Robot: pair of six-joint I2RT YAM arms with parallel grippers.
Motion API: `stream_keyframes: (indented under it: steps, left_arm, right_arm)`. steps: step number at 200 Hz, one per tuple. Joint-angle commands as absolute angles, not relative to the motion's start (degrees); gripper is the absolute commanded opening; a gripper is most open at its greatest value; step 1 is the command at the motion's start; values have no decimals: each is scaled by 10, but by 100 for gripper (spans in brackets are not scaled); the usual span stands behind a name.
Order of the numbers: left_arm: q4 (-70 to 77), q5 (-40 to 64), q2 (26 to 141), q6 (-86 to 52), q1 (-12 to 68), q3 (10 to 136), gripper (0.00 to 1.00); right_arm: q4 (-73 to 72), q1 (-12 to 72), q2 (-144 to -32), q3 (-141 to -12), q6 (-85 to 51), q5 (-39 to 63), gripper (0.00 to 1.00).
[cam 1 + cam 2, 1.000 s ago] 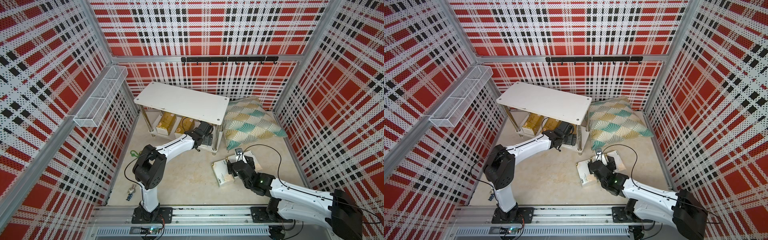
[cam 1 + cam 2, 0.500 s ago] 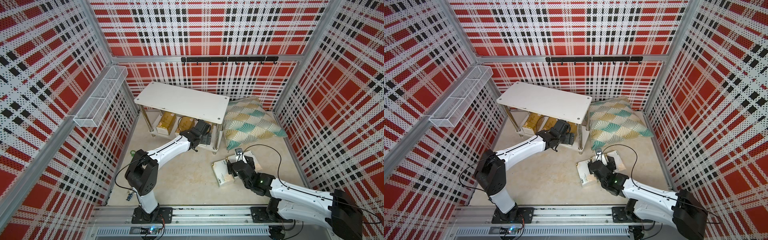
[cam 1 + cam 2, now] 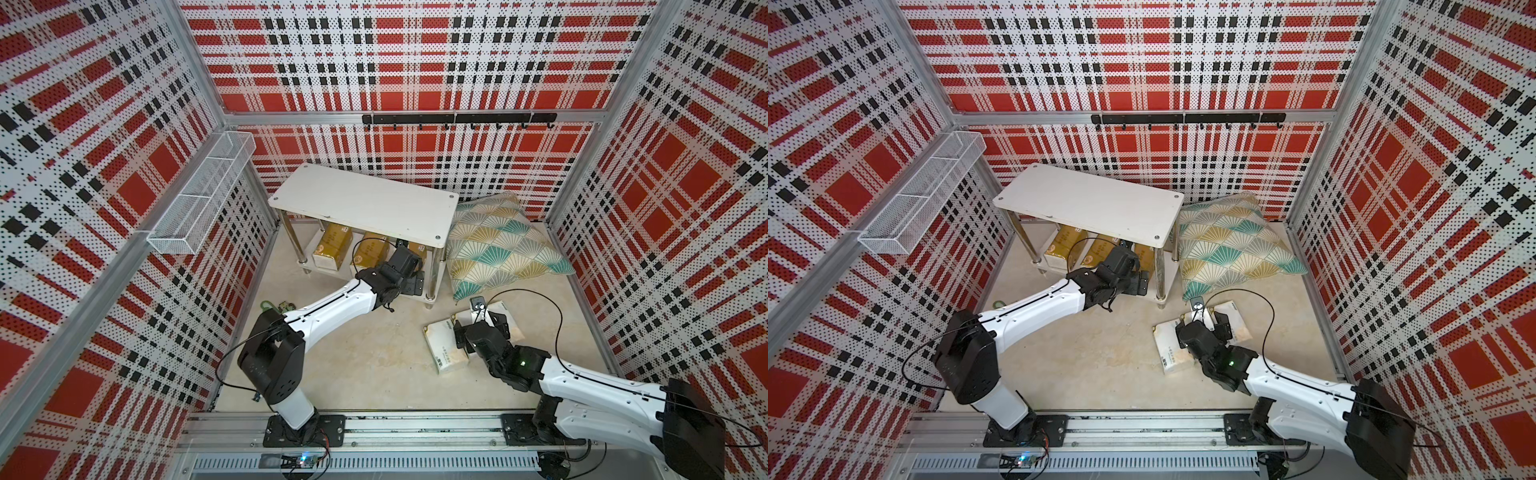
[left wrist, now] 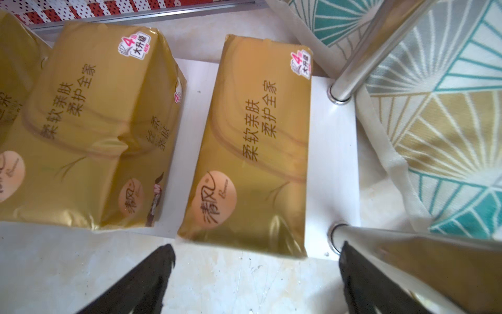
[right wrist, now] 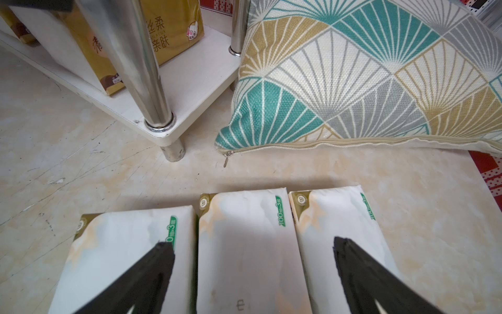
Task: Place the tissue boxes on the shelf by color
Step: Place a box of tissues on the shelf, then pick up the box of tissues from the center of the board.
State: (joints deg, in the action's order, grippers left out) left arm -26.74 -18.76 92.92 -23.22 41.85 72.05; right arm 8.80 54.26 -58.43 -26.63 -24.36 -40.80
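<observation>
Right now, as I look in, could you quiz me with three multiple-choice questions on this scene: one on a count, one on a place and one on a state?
1. How many white tissue packs lie on the floor?
A one
B three
C five

2. Where are the gold tissue packs?
A on the floor
B on the shelf, top board
C on its lower board

3. The left gripper is:
A open and empty
B shut on a gold pack
C shut and empty

Answers:
1. B: the right wrist view shows three side by side.
2. C: the left wrist view shows them on the white lower board.
3. A: its jaws stand wide apart, gripping nothing.
</observation>
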Motion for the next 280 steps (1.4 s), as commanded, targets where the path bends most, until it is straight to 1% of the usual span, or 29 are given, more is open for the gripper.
stream_keyframes:
  steps: [1,42,72,114,150,219,262,280]
  left_arm:
    - [-273,-205,879,-254,430,697,99]
    - [-287,-217,801,-286,450,641,99]
    - [-309,-241,746,-335,466,598,99]
    - [-348,-267,694,-399,453,533,99]
    - [-347,-259,673,-440,428,475,99]
    - [-300,-241,667,-509,461,377,99]
    - [-282,-242,678,-511,468,371,99]
    - [-281,-244,678,-505,466,378,99]
  right_arm:
    - [95,543,-575,-278,-252,-415,100]
    - [102,544,-572,-282,-251,-417,100]
    - [112,544,-575,-288,-251,-419,100]
    - [126,546,-572,-292,-261,-411,100]
    - [150,549,-561,-304,-264,-386,100]
    - [214,580,-553,-317,-299,-363,100]
    - [228,586,-534,-313,-303,-276,100]
    - [234,595,-540,-314,-313,-263,100]
